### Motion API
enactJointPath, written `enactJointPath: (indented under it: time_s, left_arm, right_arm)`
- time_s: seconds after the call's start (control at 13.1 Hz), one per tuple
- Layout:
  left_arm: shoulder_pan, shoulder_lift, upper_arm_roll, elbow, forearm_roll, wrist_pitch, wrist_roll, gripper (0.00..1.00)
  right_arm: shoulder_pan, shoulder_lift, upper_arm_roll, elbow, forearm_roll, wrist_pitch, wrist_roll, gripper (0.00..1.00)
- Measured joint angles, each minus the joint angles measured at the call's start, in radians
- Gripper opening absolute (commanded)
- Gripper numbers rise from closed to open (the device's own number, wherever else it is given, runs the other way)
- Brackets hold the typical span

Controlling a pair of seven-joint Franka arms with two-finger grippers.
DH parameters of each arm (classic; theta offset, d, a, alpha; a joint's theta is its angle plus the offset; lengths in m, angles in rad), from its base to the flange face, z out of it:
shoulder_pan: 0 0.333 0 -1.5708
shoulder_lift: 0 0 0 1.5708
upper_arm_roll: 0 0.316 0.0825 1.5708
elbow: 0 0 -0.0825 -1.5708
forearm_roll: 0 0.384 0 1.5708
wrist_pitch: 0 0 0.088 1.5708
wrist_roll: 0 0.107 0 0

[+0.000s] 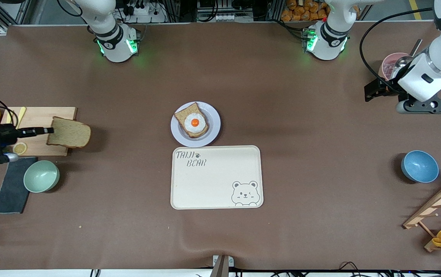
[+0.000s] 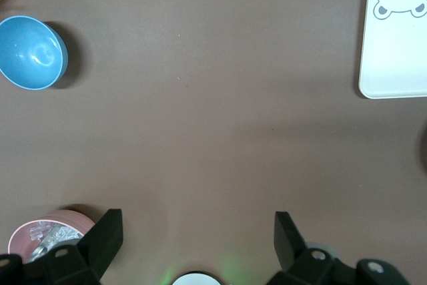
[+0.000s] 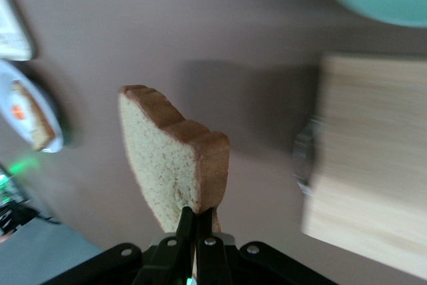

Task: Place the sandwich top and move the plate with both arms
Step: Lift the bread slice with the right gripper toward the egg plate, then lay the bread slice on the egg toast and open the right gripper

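The sandwich top (image 1: 69, 133) is held in the air, clamped at one crust edge by the right end effector (image 1: 47, 130), over the edge of the wooden cutting board (image 1: 39, 115) that faces the plate. In the right wrist view the slice (image 3: 175, 158) is seen pinched thinly between the two closed fingers (image 3: 185, 221), its rounded crust pointing away from the wrist.

The plate (image 1: 212, 129) is used as the landmark. On it a bread slice bearing a fried egg (image 1: 194, 122) is seated, with a band of bare rim left around it. Just beside the plate, nearer to the front camera, the cream tray (image 1: 216, 177) is laid — their edges nearly touching. Between the plate and the cutting board, toward the right arm's end, a wide stretch of bare brown tabletop (image 1: 128, 127) is seen. A green bowl (image 1: 41, 176) is set near the board, nearer to the front camera.

Toward the left arm's end, well apart from the plate, the left end effector (image 2: 199, 231) is held over bare tabletop with its fingers spread wide and nothing between them — the arm waits. A pink cup (image 1: 391, 64) and a blue bowl (image 1: 419, 166) are found at that end.
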Motion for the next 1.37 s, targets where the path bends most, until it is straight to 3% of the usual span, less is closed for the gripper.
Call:
enactJointPath:
  time_s: [0.61, 0.99, 1.37]
  left_arm:
    - [0.001, 0.000, 0.001, 0.000, 0.000, 0.001, 0.000, 1.00]
    - [0.002, 0.000, 0.001, -0.001, 0.000, 0.001, 0.000, 1.00]
    - [0.002, 0.001, 0.001, -0.001, 0.000, 0.001, 0.000, 1.00]
  right_arm:
    - [0.296, 0.002, 0.008, -0.054, 0.181, 0.009, 0.070, 0.00]
    - [0.470, 0.004, 0.008, -0.130, 0.307, 0.139, 0.153, 0.00]
    - [0.547, 0.015, 0.008, -0.166, 0.412, 0.189, 0.234, 0.00]
